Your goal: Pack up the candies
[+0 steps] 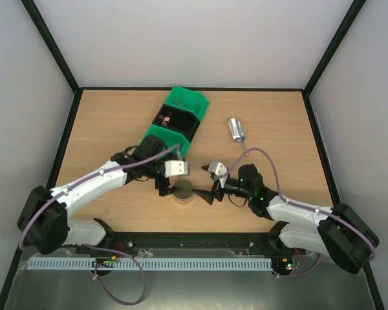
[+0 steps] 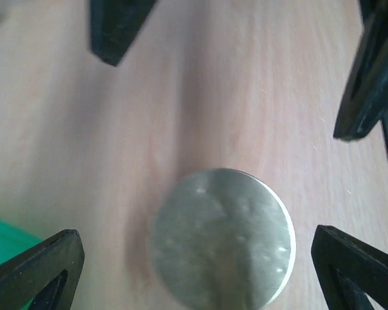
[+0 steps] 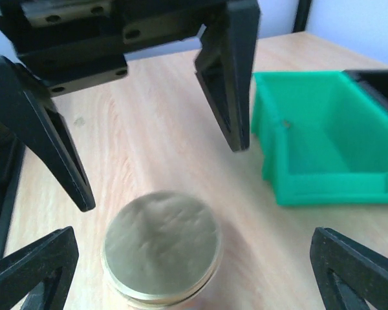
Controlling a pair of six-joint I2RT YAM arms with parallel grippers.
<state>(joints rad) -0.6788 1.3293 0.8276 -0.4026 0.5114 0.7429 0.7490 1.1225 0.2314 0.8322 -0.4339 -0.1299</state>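
The candies (image 1: 166, 119) show only as a few coloured specks in the black bin (image 1: 181, 123), which sits beyond the jar (image 1: 183, 192), slightly to its left, between two green bins (image 1: 189, 102). Whether any candies are already inside the jar cannot be told; its brassy lid (image 3: 161, 242) is on.

Both claws hang over the jar. The left claw (image 2: 194, 248) is released, fingers spread wide to either side of the lid, touching nothing. The right claw (image 3: 194, 239) is likewise spread wide and empty, facing the jar from the other side.

The candies look tiny, light and loose, likely hard and quick to roll or scatter. Pinching them one by one seems hopeless for fingers this broad. The scoop (image 1: 237, 129), lying on the table (image 1: 110, 123) beyond the jar and to its right, is the sensible tool, best taken by its thin handle. The jar itself probably wants a grip across its sides, below the smooth lid, which may slip.
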